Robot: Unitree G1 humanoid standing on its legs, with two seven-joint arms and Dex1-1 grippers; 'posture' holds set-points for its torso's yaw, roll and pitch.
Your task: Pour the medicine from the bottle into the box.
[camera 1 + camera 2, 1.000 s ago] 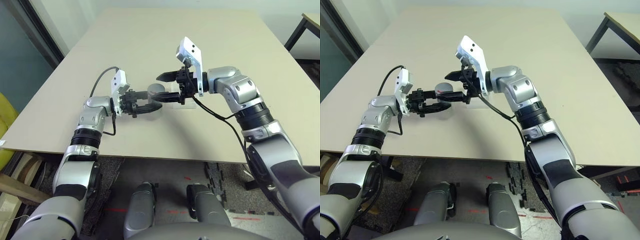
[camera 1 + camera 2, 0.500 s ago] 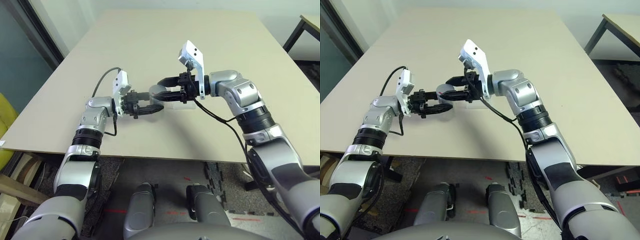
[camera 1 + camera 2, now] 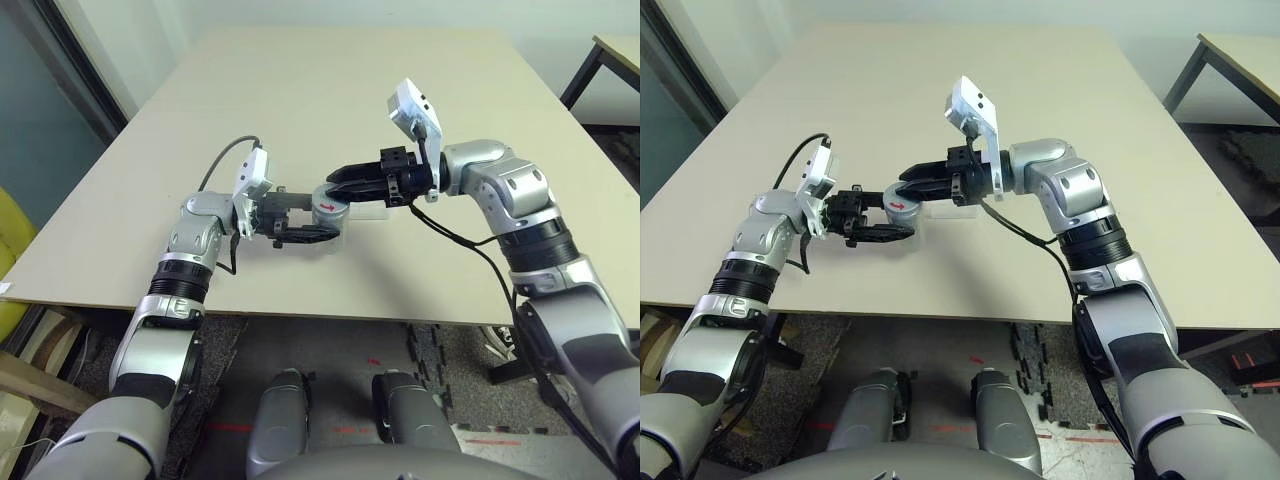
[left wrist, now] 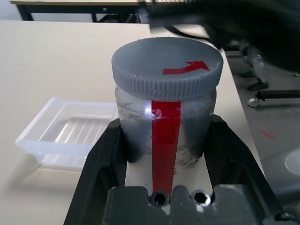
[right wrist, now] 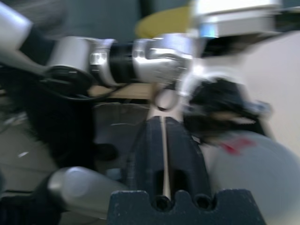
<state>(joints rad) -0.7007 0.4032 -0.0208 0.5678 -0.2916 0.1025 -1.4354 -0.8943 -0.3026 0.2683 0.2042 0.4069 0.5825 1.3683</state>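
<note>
Counter: we see a wide beige counter (image 3: 400, 90).
Room: a second table's edge (image 3: 615, 45) at far right.
Left claw (image 3: 325, 222): clamps the capped bottle (image 4: 164, 117), held above the counter.
Right claw (image 3: 335, 180): pressed together, empty, just beside the bottle's cap (image 4: 166, 63).
Box (image 4: 75, 133): lies on the counter behind the bottle.

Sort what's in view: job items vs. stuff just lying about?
Job:
- bottle, cap still on, held in the left hand
- box, on the table beside the bottle
- right hand, shut, by the cap

Lying about:
- second table at far right
- yellow thing on the floor at left
</note>
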